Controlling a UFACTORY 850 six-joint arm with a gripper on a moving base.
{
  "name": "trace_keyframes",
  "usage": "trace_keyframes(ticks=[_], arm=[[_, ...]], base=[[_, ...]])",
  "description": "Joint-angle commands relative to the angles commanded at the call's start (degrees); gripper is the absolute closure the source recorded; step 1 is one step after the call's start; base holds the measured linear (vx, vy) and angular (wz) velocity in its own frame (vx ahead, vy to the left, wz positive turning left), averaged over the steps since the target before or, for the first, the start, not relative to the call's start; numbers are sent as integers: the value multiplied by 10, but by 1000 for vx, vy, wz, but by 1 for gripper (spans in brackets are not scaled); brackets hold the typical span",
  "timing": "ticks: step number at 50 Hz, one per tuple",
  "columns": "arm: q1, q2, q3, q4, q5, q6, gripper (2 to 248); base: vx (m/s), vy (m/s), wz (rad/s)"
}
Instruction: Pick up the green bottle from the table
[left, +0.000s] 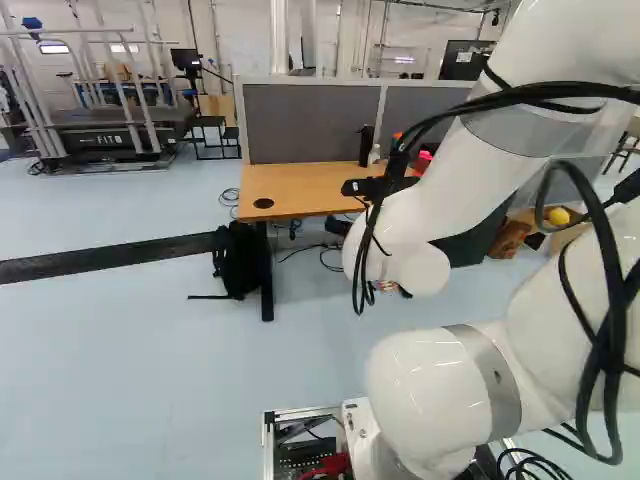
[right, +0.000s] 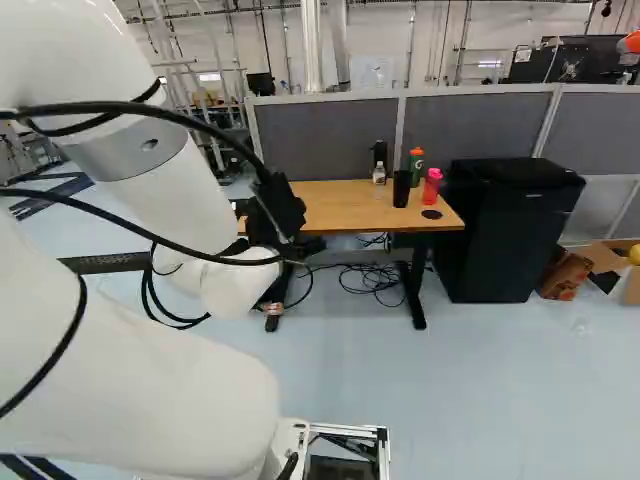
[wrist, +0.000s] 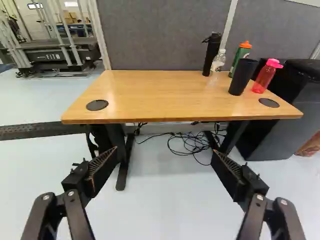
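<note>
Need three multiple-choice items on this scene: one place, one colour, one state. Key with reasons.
1. Where does the green bottle stand?
A) On the floor
B) On the table, near the gray partition
C) In the open carton

2. What colour is the green bottle's cap?
A) Blue
B) White
C) Orange

3. What is the state of the gripper?
A) Open, holding nothing
B) Shut on the clear bottle
C) Shut, holding nothing

Key:
1: B, the wrist view shows it toward the tabletop's partition side.
2: C, the cap reads orange in both the wrist view and the right base view.
3: A, in the wrist view its fingers stand wide apart with nothing gripped.
</note>
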Motion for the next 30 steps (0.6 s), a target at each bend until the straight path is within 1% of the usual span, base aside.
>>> trace_keyframes(ticks=[30], arm=[[0,0,0,0,0,0,3]], base=[[237,-45,-248]])
